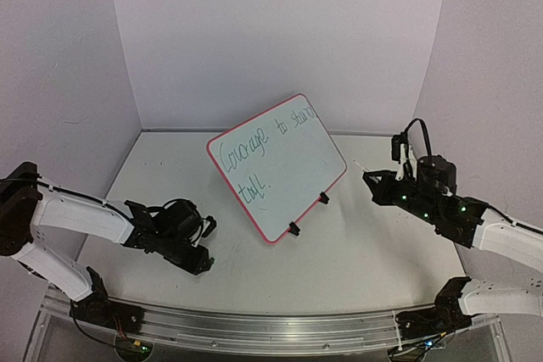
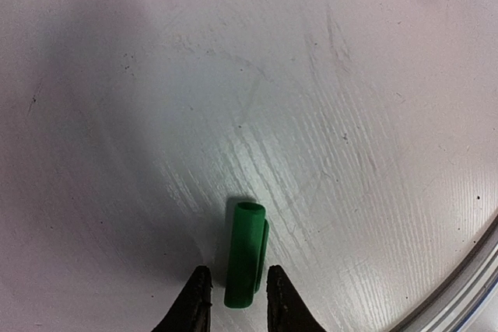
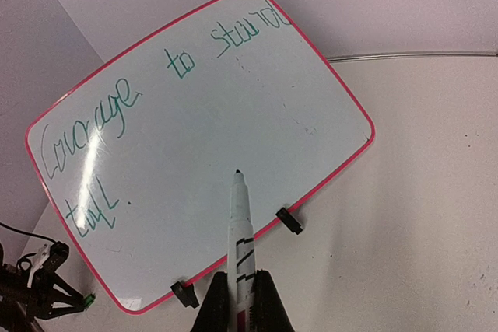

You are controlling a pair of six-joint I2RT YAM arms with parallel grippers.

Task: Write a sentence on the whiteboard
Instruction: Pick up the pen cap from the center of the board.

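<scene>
- In the middle of the desk (image 1: 373,243) the whiteboard (image 1: 280,171) stands propped on its two black clip feet (image 1: 293,228). It is tilted back and turned at an angle, well apart from both arms.
- On its face the sentence (image 3: 93,124) runs in green cursive: "Courage to stand" along the upper line and "tall." on the lower, closed by a full stop. No letter looks half-formed, so the writing itself seems finished.
- The right pincer (image 3: 240,295) is clamped on the marker (image 3: 240,219), which is uncapped. Its dark tip aims toward the board, over the blank lower area in the wrist view, but does not appear to touch the surface.
- The left pincer (image 2: 235,299) sits low over the desk, left of the board. Its fingers are drawn narrow on either side of a green cap (image 2: 246,250) lying on the bare desk.
- In the left wrist view bare desk shows between the left finger and the cap, so the cap is not pinched yet.
- What remains looks like tidying only: secure the cap, bring it to the marker and close the pen. No further letters appear needed.
</scene>
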